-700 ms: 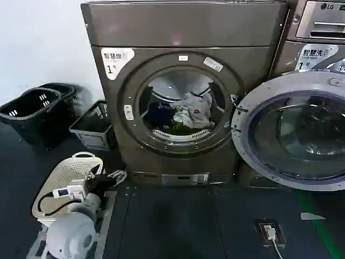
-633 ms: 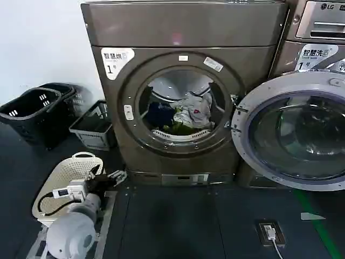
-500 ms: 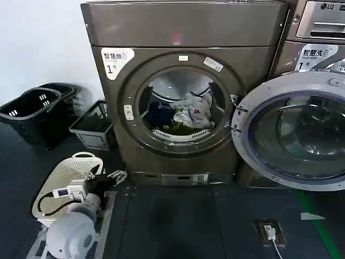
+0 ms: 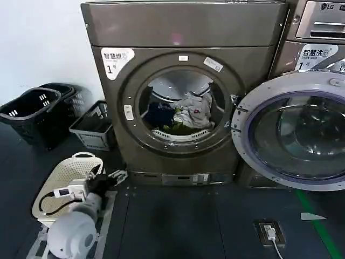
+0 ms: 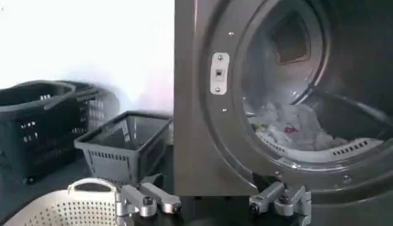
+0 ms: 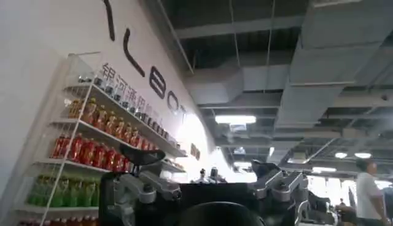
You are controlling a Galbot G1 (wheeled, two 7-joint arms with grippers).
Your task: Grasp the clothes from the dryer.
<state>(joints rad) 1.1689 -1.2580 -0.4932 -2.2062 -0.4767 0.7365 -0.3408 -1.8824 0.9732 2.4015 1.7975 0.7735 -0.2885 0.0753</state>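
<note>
The dryer (image 4: 183, 32) stands in front of me with its round door (image 4: 294, 132) swung open to the right. Inside the drum lie the clothes: a whitish-grey piece with a small red mark (image 4: 193, 112), a dark navy one (image 4: 160, 113) and a yellow-green one (image 4: 180, 128). The left wrist view shows the pale clothes (image 5: 288, 126) behind the porthole rim. My left gripper (image 4: 115, 176) (image 5: 214, 209) hangs low at the dryer's lower left corner, open and holding nothing. My right gripper (image 6: 215, 190) is open, pointing up at a ceiling.
Two black baskets (image 4: 35, 110) and a grey basket (image 4: 94, 127) stand left of the dryer. A white basket (image 4: 67, 172) lies on the floor under my left arm. An LG machine (image 4: 318, 32) stands behind the open door. A socket plate (image 4: 269, 232) sits on the dark floor.
My left arm's white elbow has sunk very slightly. The clothes and the door have not moved.
</note>
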